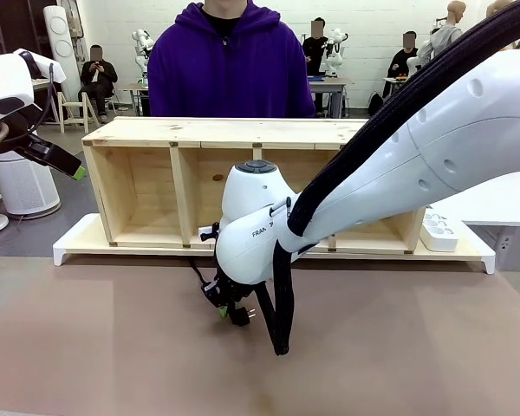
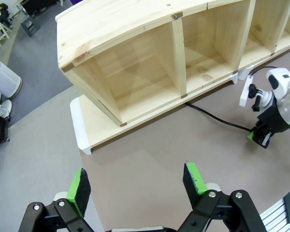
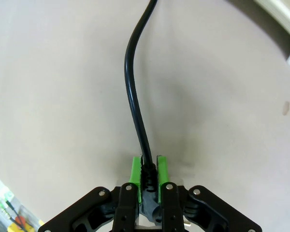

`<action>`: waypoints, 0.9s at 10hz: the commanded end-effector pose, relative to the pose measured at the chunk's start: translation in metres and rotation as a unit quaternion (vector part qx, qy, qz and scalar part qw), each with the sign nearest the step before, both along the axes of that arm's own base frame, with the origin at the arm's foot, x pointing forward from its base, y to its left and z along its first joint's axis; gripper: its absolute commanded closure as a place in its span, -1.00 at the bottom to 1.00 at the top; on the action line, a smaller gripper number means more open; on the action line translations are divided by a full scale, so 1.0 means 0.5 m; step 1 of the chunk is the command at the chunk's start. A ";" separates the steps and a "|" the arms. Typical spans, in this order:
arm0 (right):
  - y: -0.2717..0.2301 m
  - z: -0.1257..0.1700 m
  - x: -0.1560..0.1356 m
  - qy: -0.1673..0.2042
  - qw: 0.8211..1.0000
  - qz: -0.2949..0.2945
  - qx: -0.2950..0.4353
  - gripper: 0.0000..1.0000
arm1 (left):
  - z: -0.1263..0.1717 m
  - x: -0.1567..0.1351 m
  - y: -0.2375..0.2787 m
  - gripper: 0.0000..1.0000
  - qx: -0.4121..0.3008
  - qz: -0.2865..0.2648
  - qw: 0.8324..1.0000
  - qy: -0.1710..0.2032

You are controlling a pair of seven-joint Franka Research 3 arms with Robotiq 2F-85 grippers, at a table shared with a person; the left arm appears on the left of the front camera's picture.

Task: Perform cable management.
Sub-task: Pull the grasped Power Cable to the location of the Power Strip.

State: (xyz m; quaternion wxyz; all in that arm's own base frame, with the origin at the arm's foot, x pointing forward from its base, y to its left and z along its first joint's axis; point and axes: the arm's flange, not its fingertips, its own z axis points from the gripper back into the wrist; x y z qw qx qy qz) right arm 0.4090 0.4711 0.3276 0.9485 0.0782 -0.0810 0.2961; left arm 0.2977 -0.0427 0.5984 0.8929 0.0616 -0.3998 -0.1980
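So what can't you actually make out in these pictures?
- Where the cable ends: left wrist view, it vanishes under the wooden shelf.
- Most of the plug: right wrist view, the right gripper is shut over it.
- The wooden shelf's middle compartment: front view, the right arm covers it.
- The power strip: front view, sockets too small, one end behind that arm.

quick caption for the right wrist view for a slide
Right gripper shut on the black cable, which trails away across the tan table.
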 end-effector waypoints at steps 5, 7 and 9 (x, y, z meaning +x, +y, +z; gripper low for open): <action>-0.125 0.117 -0.164 -0.108 0.987 -0.122 -0.016 0.68 | 0.000 0.006 -0.002 -1.00 -0.008 0.001 1.000 -0.006; -0.191 0.161 -0.220 -0.149 0.972 -0.181 -0.008 0.68 | 0.000 0.006 -0.002 -1.00 -0.008 0.001 1.000 -0.006; -0.247 0.185 -0.265 -0.174 0.958 -0.227 0.000 0.68 | 0.000 0.006 -0.002 -1.00 -0.008 0.001 1.000 -0.006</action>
